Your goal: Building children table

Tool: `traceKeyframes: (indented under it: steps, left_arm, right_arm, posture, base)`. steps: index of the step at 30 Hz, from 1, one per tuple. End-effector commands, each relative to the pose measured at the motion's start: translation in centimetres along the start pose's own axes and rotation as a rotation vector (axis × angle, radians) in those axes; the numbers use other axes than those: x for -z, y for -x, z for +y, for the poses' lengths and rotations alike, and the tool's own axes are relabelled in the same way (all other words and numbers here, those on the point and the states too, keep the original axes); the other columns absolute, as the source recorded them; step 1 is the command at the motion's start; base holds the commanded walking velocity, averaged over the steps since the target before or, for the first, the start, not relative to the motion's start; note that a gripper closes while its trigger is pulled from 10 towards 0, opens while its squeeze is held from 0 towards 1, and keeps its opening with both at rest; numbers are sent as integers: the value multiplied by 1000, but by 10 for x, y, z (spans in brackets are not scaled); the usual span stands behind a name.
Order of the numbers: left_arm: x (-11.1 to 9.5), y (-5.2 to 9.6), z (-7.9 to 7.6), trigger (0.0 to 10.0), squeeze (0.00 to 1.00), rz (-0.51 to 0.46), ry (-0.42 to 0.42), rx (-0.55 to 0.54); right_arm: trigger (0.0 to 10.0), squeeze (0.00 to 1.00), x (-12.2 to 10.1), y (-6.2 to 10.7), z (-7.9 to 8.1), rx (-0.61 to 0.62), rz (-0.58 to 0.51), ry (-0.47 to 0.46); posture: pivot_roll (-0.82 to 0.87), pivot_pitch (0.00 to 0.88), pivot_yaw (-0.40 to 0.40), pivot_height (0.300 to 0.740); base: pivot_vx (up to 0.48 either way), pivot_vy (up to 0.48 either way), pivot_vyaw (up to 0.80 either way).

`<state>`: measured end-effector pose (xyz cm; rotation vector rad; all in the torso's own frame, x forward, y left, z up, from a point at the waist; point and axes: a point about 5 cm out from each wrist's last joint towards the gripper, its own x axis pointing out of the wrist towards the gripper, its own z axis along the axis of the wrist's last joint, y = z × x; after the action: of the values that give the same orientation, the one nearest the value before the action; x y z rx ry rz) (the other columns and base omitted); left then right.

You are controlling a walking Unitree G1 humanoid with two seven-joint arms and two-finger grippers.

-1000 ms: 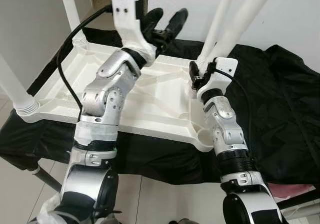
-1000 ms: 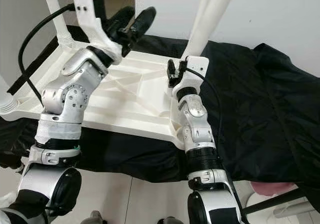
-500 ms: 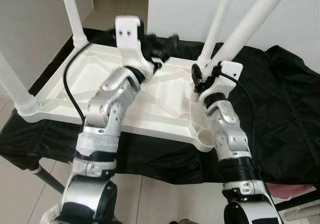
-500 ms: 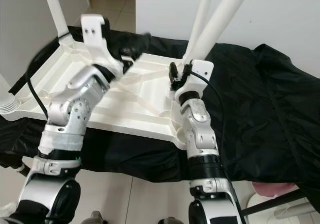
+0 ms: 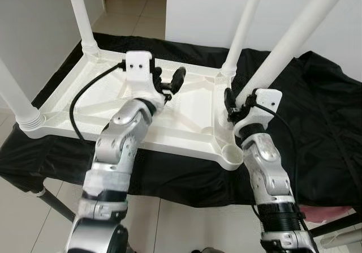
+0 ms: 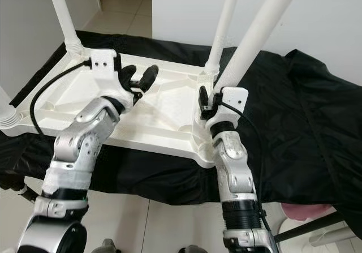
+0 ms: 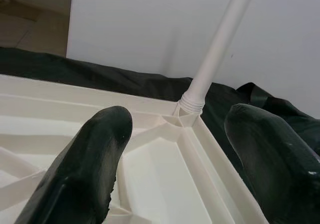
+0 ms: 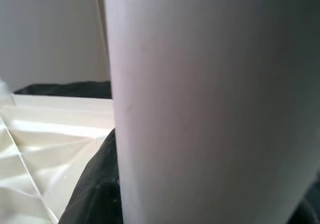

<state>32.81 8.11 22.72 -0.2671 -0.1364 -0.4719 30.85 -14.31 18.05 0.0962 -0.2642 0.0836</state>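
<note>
Your right gripper [image 5: 233, 107] clamps the loose white plastic table leg [image 5: 294, 42] near the empty near-right corner socket of the upturned white tabletop [image 5: 186, 117], left gripper [image 5: 168, 84] open above it; seat the leg next.

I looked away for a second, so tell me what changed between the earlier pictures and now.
The left claw came down from its raised position and now hovers open, low over the upturned white tabletop. The right claw drew back toward the near empty corner socket, keeping its grip on the loose white leg. The three fitted legs and black cloth stayed put.
</note>
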Motion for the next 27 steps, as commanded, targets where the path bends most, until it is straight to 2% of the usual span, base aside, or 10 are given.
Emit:
traceKeyframes:
  steps: [1, 6, 12, 15, 18, 19, 21, 27]
  left_arm:
    - [6, 5, -3, 10000, 0, 16, 2, 61]
    - [10, 11, -2, 10000, 0, 2, 13, 83]
    - [20, 22, -3, 10000, 0, 0, 104, 111]
    - [25, 28, -7, 10000, 0, 14, 73, 122]
    - [34, 39, -14, 10000, 0, 44, 4, 195]
    - [34, 39, -14, 10000, 0, 44, 4, 195]
    - [40, 47, -18, 10000, 0, 60, -55, 254]
    - [49, 52, -12, 10000, 0, 78, -121, 227]
  right_arm:
    - [10000, 0, -3, 5, 1, -19, -21, 23]
    - [10000, 0, 0, 10, 1, -24, -10, 26]
    - [10000, 0, 6, 24, 0, -35, -1, -4]
    - [10000, 0, 10, 28, 0, -48, 17, 12]
    - [10000, 0, 19, 36, -4, -60, 51, 82]
    - [10000, 0, 19, 36, -4, -60, 51, 82]
    - [10000, 0, 22, 40, -7, -74, 68, 69]
    - [10000, 0, 25, 44, -7, -103, 80, 76]
  posture:
    - [-21, 0, -52, 740]
    - [-21, 4, -46, 740]
    - [-28, 8, -42, 740]
    - [-27, 7, -43, 740]
    - [-24, 6, -49, 740]
    - [-24, 6, -49, 740]
    - [-18, 3, -53, 740]
    - [-9, 0, -63, 740]
  base:
    - [0, 0, 0]
    - [0, 0, 0]
    - [0, 0, 0]
    - [0, 0, 0]
    - [0, 0, 0]
    - [0, 0, 0]
    - [0, 0, 0]
    - [0, 0, 0]
